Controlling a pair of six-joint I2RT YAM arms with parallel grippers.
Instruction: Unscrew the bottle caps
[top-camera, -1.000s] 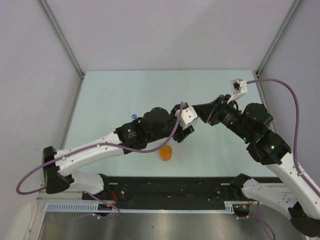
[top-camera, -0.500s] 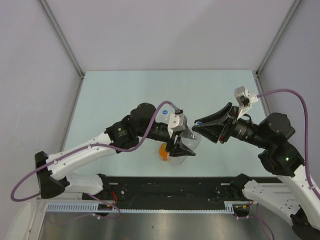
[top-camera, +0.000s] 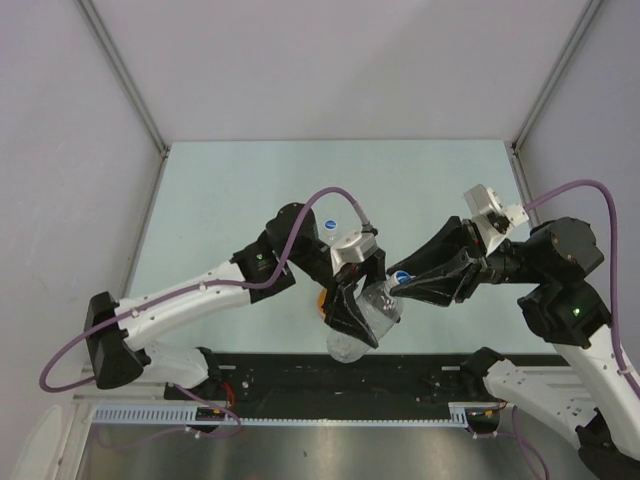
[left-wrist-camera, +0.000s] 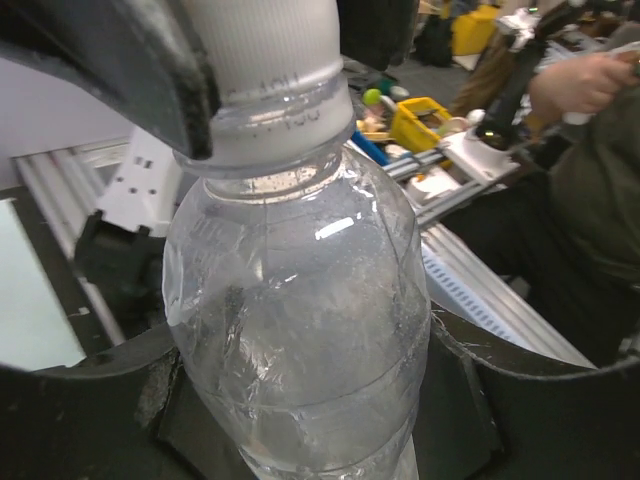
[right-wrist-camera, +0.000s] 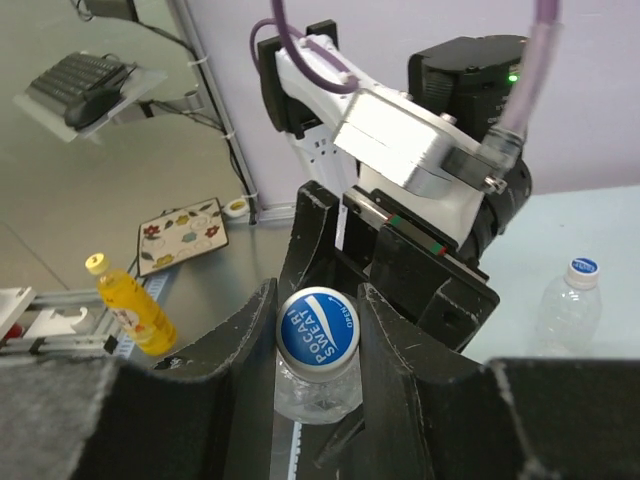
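My left gripper (top-camera: 362, 318) is shut on a clear bottle (top-camera: 372, 308) and holds it tilted above the table's near edge. In the left wrist view the bottle's body (left-wrist-camera: 300, 300) fills the space between my fingers (left-wrist-camera: 80, 420). My right gripper (top-camera: 404, 284) is shut on this bottle's blue cap (top-camera: 402, 278). In the right wrist view the blue cap (right-wrist-camera: 317, 330) with white lettering sits pinched between both fingers (right-wrist-camera: 232, 365). The orange bottle (top-camera: 321, 299) stands mostly hidden behind the left gripper. A second clear bottle with a blue cap (top-camera: 330, 227) stands behind the left arm.
That second clear bottle also shows upright on the pale table in the right wrist view (right-wrist-camera: 568, 300). The black rail (top-camera: 300, 375) runs along the near edge under the held bottle. Grey walls enclose the table's sides and back.
The left arm has lifted the clear bottle and swung it toward the near edge. The right gripper has moved up and toward the near edge and closed on its cap.
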